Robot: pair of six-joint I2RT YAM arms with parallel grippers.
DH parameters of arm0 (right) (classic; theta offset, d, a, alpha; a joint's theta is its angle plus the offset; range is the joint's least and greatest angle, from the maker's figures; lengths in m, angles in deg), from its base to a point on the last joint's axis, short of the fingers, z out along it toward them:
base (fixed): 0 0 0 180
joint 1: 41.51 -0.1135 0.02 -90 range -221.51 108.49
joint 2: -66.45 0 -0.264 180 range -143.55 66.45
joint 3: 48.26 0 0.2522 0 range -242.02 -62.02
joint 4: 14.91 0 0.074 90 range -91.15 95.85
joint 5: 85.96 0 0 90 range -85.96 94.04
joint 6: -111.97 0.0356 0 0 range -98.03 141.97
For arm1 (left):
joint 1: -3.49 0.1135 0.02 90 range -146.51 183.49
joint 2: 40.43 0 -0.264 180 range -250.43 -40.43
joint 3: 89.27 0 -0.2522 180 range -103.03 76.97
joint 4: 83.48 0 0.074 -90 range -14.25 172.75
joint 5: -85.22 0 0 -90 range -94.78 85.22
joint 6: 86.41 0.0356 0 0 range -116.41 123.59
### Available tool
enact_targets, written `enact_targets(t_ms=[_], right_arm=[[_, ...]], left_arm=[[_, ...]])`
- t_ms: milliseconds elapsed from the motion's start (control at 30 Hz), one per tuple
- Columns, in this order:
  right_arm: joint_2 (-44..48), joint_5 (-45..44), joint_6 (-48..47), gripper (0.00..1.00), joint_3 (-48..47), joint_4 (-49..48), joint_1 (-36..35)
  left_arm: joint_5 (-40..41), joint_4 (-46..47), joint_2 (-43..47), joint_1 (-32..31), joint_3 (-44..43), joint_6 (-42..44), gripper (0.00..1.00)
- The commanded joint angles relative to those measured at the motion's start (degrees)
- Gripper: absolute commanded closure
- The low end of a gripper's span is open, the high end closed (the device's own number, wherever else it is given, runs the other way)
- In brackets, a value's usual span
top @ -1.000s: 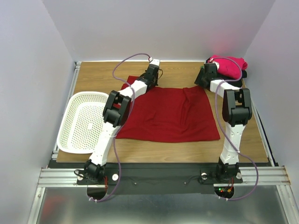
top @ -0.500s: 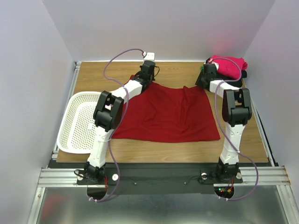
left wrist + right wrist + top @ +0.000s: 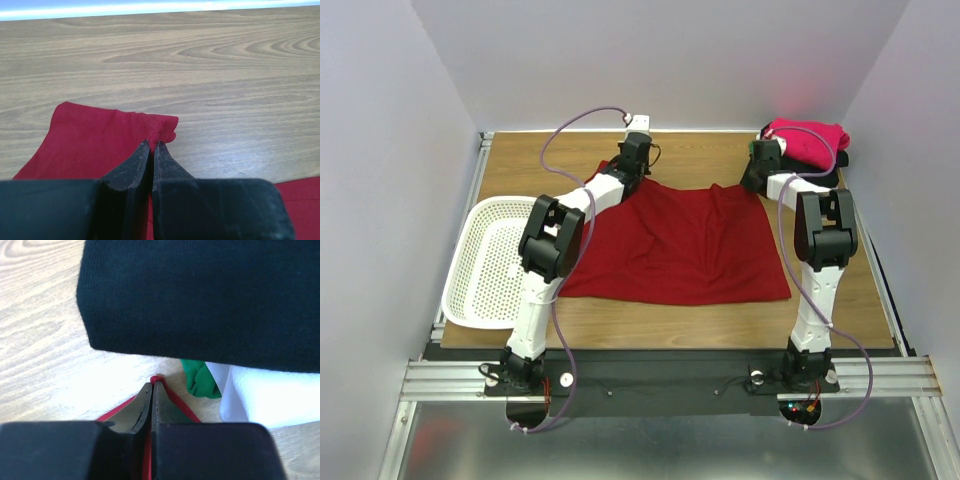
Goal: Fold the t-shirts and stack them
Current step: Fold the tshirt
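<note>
A large dark red t-shirt (image 3: 680,245) lies spread across the middle of the table. My left gripper (image 3: 632,152) is shut on its far left corner (image 3: 161,126), cloth pinched between the closed jaws. At the far right corner my right gripper (image 3: 757,165) is shut on the red hem (image 3: 156,379). Just beyond it sits a pile with a bright pink t-shirt (image 3: 810,138) on top. Close up, the right wrist view shows the pile's black t-shirt (image 3: 210,295) above, with green (image 3: 200,377) and white (image 3: 270,395) cloth under it.
A white perforated basket (image 3: 492,262) stands at the left edge of the table (image 3: 540,160). Bare wood shows beyond the red shirt's far edge (image 3: 200,60). Metal rails frame the table on both sides, and grey walls close it in.
My right gripper has closed on the red shirt's far right corner. My left arm has lifted and drawn the far left corner a little toward the back.
</note>
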Motion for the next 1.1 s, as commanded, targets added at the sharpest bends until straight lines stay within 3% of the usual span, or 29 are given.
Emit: enact_targets(t_ms=[0,700,1067], right_arm=[[-0.5,-1.2,-0.7,1.0,-1.0,-0.2,-0.3],[22.5,-6.4,1.0,1.0,19.6,-4.3,-1.0],[37.9,-10.2,2.3,0.99,34.7,-4.9,-2.2]], left_arm=[[3.1,3.0,4.6,-0.4,1.3,0.2,0.99],[8.0,13.9,18.2,-1.8,26.5,-6.4,1.0],[16.1,19.1,29.3,-7.9,41.2,-9.6,1.0]])
